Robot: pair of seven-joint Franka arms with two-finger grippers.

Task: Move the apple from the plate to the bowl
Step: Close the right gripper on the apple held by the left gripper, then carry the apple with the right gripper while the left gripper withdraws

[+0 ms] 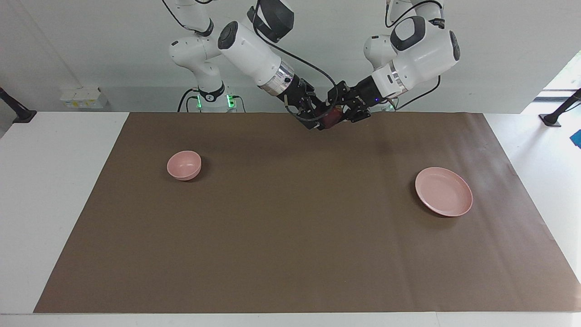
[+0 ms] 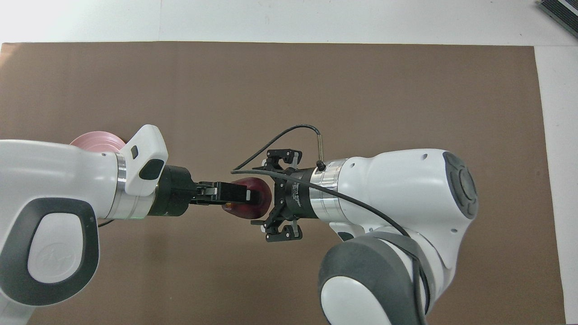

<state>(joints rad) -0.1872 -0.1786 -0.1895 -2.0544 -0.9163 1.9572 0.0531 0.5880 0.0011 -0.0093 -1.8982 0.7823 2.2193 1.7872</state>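
The apple is held up in the air between the two grippers, near the middle of the overhead view and at the upper centre of the facing view, over the brown mat. The left gripper is closed narrowly on the apple, its dark fingers laid across the fruit's top. The right gripper is met at the apple's other side; its fingers are seen spread wide in the overhead view, though whether they touch the apple cannot be told.

One apple, one plate, one bowl and two grippers are counted. In the facing view the plate is found at the right of the frame and the bowl at the left, both lying on the mat and well apart from each other. Neither dish is seen to hold anything.

In the facing view the apple is mostly hidden by the grippers, left and right, and only a dark red patch is shown. In the overhead view the apple's maroon side is shown plainly, but the plate is reduced to a pink edge above the left arm at the left of the frame, and the bowl is covered by the right arm.
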